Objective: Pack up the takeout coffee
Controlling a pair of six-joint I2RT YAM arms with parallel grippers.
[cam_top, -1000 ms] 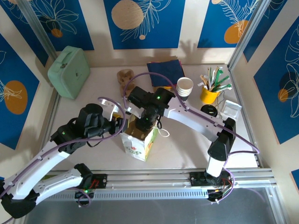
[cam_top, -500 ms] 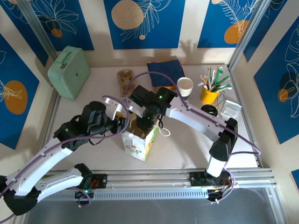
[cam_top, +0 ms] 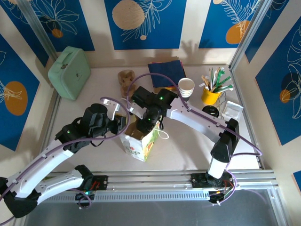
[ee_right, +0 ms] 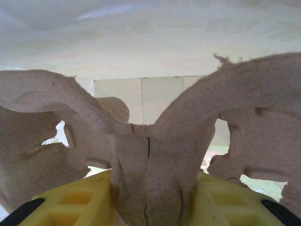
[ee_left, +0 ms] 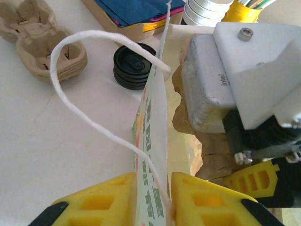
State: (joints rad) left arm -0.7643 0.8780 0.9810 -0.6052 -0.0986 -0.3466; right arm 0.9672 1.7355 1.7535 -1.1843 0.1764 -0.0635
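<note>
Still part open, the left gripper [ee_left: 153,201] straddles the top edge of the one white printed paper bag [ee_left: 153,141], whose white string handle [ee_left: 101,33] loops away ahead of the jaws. The right gripper [ee_right: 153,193] squeezes the central rib of a brown moulded-pulp cup carrier [ee_right: 150,141], which sits inside the bag's mouth.

The left wrist camera picks out one stack of black plastic lids [ee_left: 135,66] beyond the bag wall and a second pulp carrier [ee_left: 33,33] further off.

From overhead, the takeout coffee [cam_top: 211,111] stands well apart from both jaws, past the right forearm. Its round black lid is clear, the cup beneath is not.
</note>
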